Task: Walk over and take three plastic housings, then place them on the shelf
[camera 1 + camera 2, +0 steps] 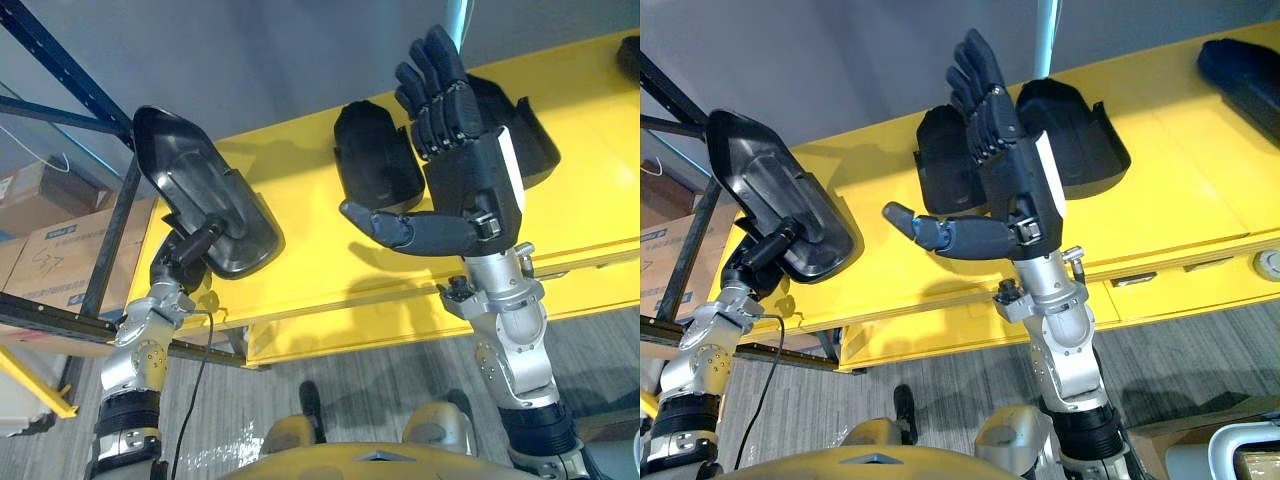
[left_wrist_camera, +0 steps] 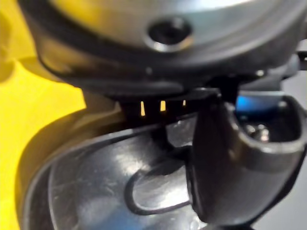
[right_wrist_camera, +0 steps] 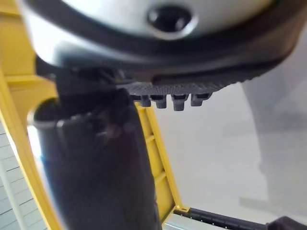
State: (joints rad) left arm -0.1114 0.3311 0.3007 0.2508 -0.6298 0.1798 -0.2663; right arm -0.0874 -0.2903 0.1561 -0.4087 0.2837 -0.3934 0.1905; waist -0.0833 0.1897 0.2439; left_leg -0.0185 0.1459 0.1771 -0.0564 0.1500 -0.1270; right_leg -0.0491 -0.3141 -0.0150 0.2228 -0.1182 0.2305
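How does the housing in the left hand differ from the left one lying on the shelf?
The held housing is gripped by the left hand, raised and tilted; the shelf housing lies on the yellow shelf, untouched, partly hidden by the open right hand. Both are black plastic.

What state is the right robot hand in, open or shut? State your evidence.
Open. The right robot hand has straight fingers pointing up and its thumb spread sideways, holding nothing, in front of the yellow shelf.
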